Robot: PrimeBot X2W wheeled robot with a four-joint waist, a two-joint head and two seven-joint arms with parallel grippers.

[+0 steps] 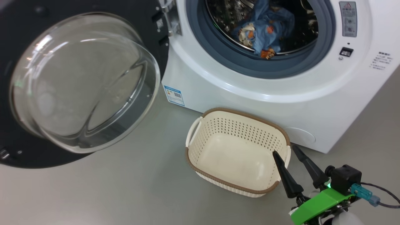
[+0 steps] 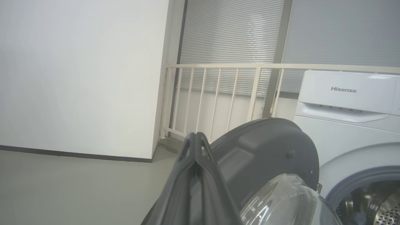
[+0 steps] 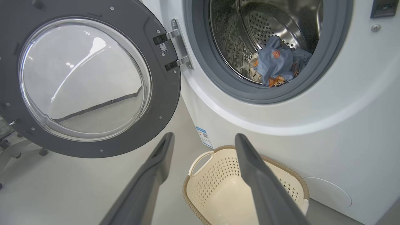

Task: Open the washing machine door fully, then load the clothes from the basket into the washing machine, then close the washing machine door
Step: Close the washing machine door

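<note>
Reads as a bare indoor test room set up for laundry, not a lived-in home. White front-loading washing machine [image 2: 343, 131] standing on a smooth grey floor [image 1: 125, 193]. Plain white wall [image 2: 78, 78] with dark skirting off to one side. Beyond, a cream metal railing [image 2: 218, 66] before shut slatted blinds [image 2: 231, 31]. Small perforated basket [image 1: 237, 128] on the floor just in front of the machine.

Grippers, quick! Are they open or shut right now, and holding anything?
Left dark two-fingered gripper: shut, holding nothing.
Right dark two-fingered gripper: open, holding nothing.
</note>
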